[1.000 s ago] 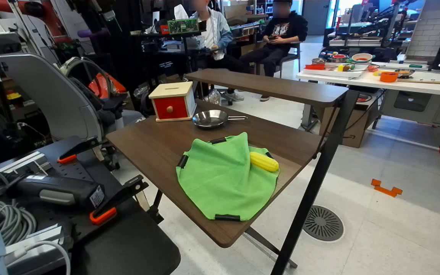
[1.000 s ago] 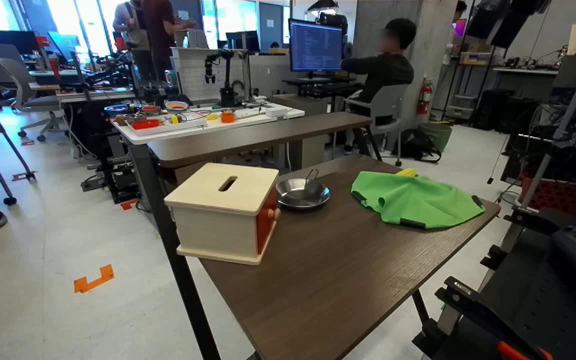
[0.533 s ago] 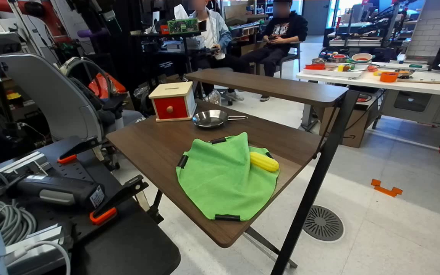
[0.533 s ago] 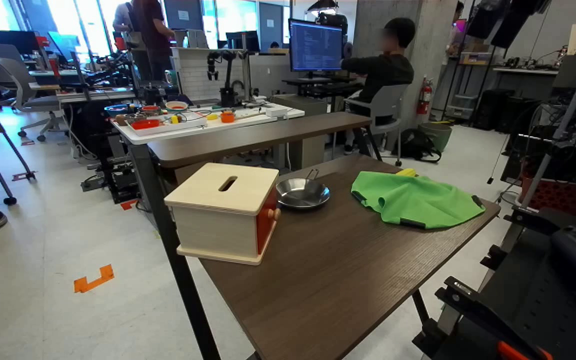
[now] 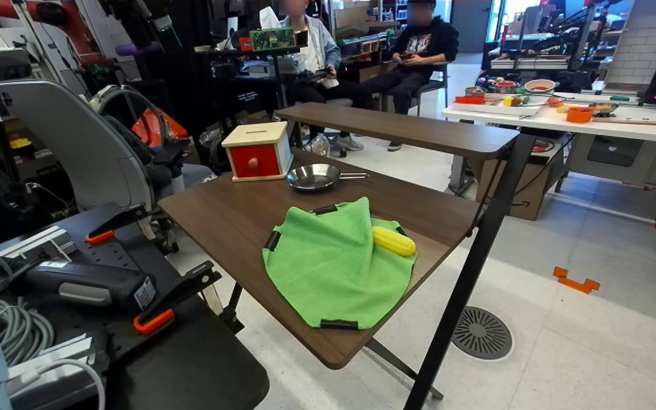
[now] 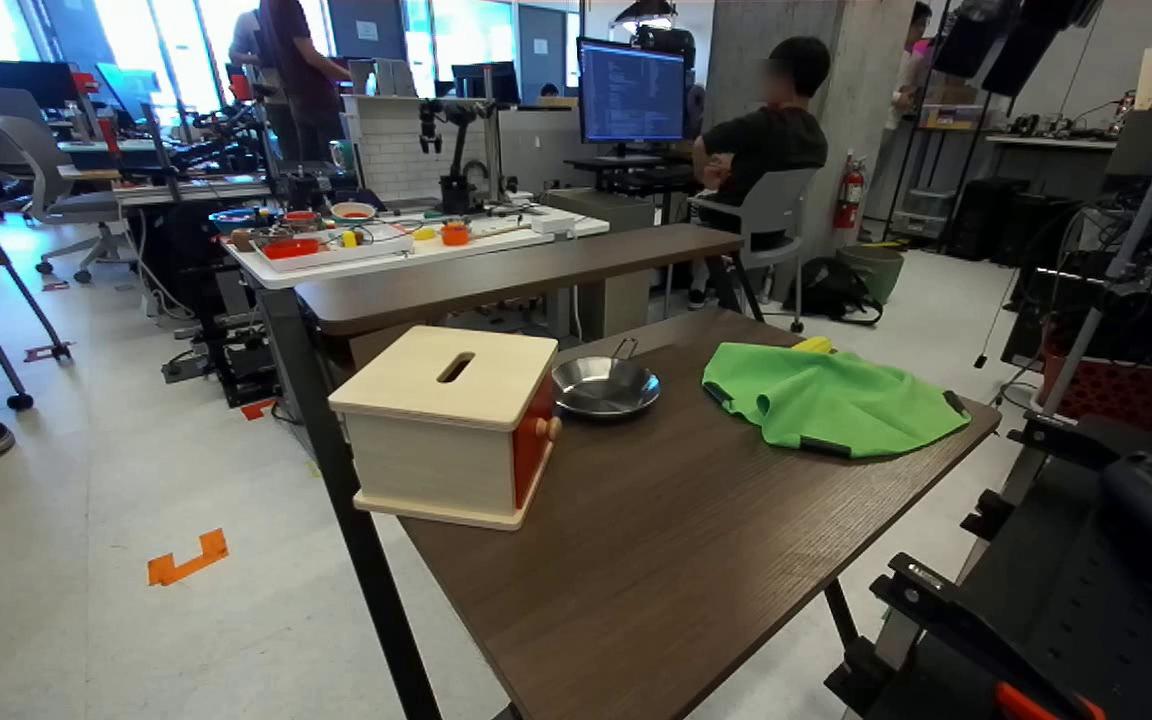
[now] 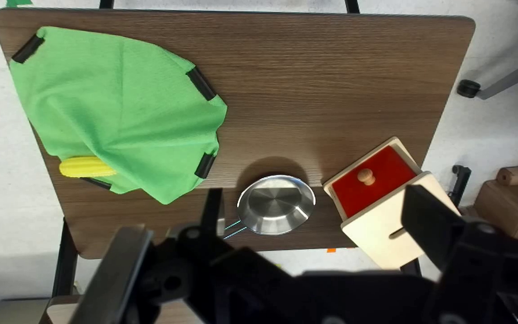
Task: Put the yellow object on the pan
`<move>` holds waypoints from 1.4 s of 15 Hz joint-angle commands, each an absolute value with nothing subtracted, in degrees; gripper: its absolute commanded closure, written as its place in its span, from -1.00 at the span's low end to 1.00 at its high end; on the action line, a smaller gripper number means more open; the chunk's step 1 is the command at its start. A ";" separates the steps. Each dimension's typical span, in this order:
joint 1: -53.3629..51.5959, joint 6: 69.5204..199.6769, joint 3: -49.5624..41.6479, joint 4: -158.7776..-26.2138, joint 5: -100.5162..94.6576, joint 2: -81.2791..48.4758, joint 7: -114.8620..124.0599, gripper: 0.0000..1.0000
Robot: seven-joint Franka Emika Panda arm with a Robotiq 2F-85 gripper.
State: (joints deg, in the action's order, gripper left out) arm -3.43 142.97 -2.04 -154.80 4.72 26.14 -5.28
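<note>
While the brown tabletop [image 7: 331, 85] spans most of the wrist view, the black tool [image 7: 314, 198] fills the bottom edge, its two jaws standing wide apart. A rumpled green cloth [image 7: 137, 108] lies at upper left. A pale wooden box [image 7: 387, 209] with a red front sits at lower right, angled. Just left of it, below centre, the round silver pan [image 7: 276, 204] rests. The yellow object [image 7: 86, 167] lies at middle left, against a fold at the cloth's edge, well apart from the pan.

Our brown wood-grain table [image 7: 340, 81]: rectangular
Short edge: rumpled green cloth [image 7: 117, 112]
Long edge: round silver metal pan [image 7: 277, 204]
Other short edge: red-and-cream wooden box [image 7: 378, 193]
</note>
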 commanded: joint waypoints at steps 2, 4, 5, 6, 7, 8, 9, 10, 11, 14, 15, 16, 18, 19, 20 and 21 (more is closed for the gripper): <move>-3.30 142.79 -1.88 -154.71 4.78 26.18 -5.29 -1.00; -2.63 143.32 -1.30 -154.18 3.98 25.24 -4.10 -1.00; -2.12 143.96 -0.93 -153.60 3.57 24.25 -3.01 -1.00; -1.63 144.75 -0.62 -153.08 3.26 23.24 -1.91 -1.00; -1.29 145.47 -0.41 -152.74 2.98 22.47 -1.01 -1.00; -0.76 146.27 -0.08 -152.04 2.44 21.13 0.40 -1.00; -0.39 146.74 0.06 -151.37 2.14 19.89 1.41 -1.00; 0.19 147.80 0.30 -150.56 1.82 18.11 2.55 -1.00; 0.73 148.27 0.51 -149.66 1.53 16.52 3.73 -1.00; 1.83 149.67 -0.05 -146.02 1.70 10.05 6.07 -1.00; 1.85 149.61 -0.37 -144.84 2.18 8.25 6.25 -1.00; 2.20 150.85 -0.49 -143.83 2.07 6.00 6.95 -1.00; 2.46 151.42 -1.03 -141.06 2.84 1.56 7.99 -1.00; 2.70 151.87 -1.17 -139.90 2.29 -0.39 9.48 -1.00; 2.71 152.08 -1.65 -138.51 3.17 -2.57 9.38 -1.00; 2.87 152.43 -2.01 -137.24 3.36 -4.69 10.06 -1.00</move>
State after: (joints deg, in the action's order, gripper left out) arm 2.33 150.87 -1.24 -142.02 3.04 1.93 8.13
